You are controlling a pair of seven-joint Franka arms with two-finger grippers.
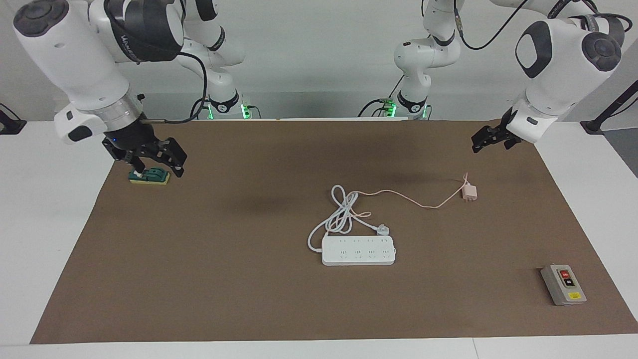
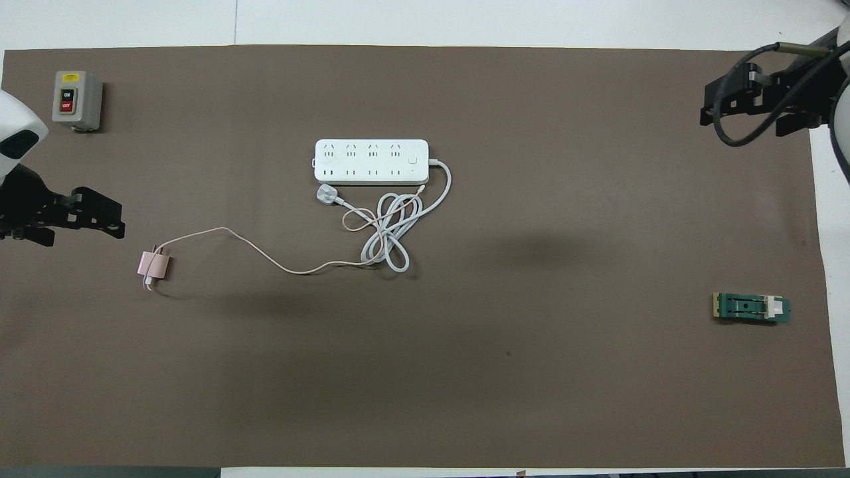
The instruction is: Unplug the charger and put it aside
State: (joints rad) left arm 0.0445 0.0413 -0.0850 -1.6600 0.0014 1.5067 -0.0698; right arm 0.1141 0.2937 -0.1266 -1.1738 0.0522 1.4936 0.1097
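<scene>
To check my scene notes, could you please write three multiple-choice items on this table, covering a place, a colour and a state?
1. Where does the charger lie?
A. hanging off the table's edge
B. on the mat, toward the left arm's end
C. on the mat, toward the right arm's end

2. What colour is the charger's cable?
A. black
B. green
C. pink

3. How does the power strip's white cord lie?
A. coiled in loops
B. stretched straight
C. wound around the strip

Key: 1 B, it rests flat there, clear of the sockets; 2 C, a thin pink line; 3 A, loops lie beside the strip.
</scene>
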